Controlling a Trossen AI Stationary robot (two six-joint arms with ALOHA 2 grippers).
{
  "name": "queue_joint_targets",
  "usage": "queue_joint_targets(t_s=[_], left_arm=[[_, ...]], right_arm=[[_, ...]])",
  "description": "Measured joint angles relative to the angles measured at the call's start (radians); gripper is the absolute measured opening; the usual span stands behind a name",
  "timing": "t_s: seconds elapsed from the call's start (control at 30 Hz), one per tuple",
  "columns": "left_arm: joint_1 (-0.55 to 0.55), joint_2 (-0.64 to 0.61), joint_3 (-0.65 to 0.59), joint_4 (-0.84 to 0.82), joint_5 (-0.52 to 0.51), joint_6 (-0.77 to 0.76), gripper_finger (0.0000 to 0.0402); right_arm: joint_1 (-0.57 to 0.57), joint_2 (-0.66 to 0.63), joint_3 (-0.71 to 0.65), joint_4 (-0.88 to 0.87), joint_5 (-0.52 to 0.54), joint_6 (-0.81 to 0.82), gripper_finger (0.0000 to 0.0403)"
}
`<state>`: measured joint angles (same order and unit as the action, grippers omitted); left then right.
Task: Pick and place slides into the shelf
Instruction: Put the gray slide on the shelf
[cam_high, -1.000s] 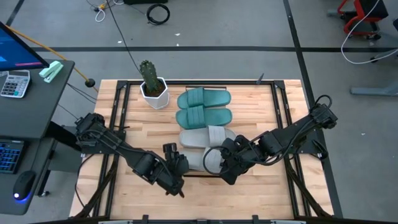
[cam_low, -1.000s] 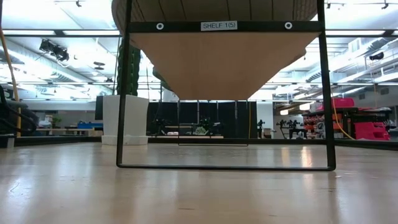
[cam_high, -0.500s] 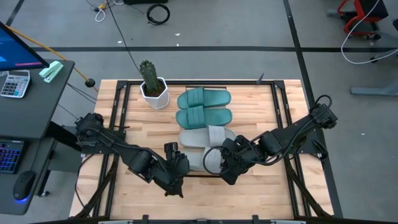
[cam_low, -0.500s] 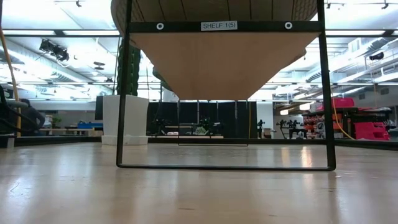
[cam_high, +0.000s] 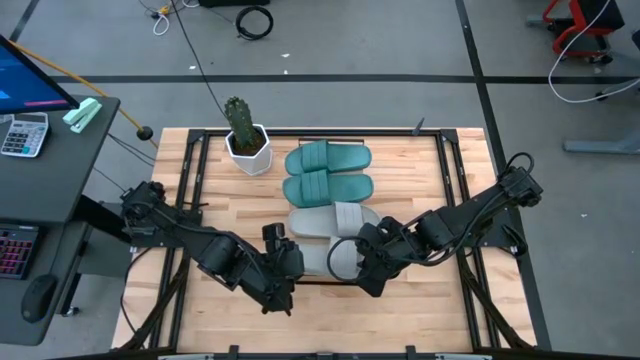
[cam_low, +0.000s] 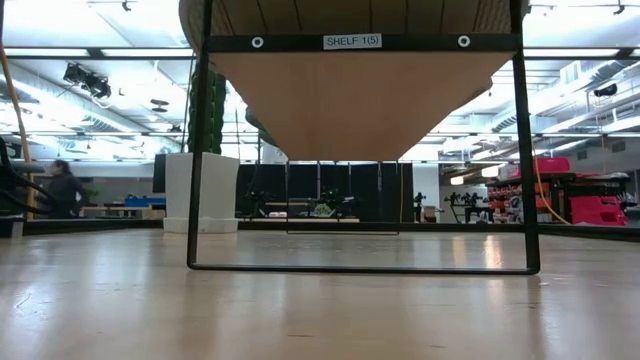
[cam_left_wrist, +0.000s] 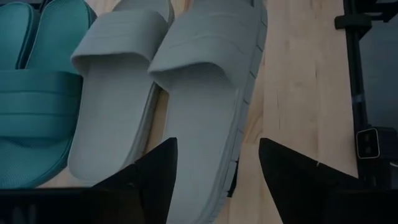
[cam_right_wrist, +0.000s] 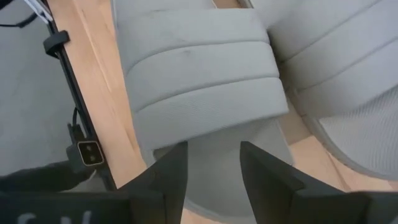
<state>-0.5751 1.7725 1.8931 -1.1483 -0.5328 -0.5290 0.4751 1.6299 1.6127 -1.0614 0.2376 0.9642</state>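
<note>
The near grey slide (cam_high: 322, 257) lies at the front end of the shelf (cam_high: 395, 215), long axis left-to-right between both grippers. The left gripper (cam_high: 283, 262) — fingers spread — points along that axis at one end. The right gripper (cam_high: 362, 262) straddles the opposite end, jaws parted — the right arm is clearly nearer.
</note>
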Motion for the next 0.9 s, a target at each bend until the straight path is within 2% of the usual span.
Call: queue_joint_targets(t_s=[0.33, 0.53, 0.63, 0.77, 0.9], left_arm=[[0.0, 0.0, 0.0, -0.004, -0.013, -0.009, 0.0231], [0.0, 0.0, 0.0, -0.004, -0.013, -0.009, 0.0226], [0.0, 0.0, 0.0, -0.004, -0.013, -0.009, 0.0222], [0.002, 0.0, 0.0, -0.005, -0.025, -0.002, 0.0223], [0.003, 0.0, 0.0, -0.004, -0.031, -0.002, 0.0222]], right_arm=[[-0.002, -0.008, 0.0, -0.008, -0.027, 0.0, 0.0154], [0.015, -0.087, 0.0, 0.0, -0.034, 0.031, 0.0151], [0.034, -0.115, 0.001, 0.068, -0.026, 0.028, 0.0148], [0.062, -0.088, 0.002, 0.137, -0.041, 0.008, 0.0145], [0.068, -0.054, 0.0, 0.074, -0.01, 0.0, 0.0145]])
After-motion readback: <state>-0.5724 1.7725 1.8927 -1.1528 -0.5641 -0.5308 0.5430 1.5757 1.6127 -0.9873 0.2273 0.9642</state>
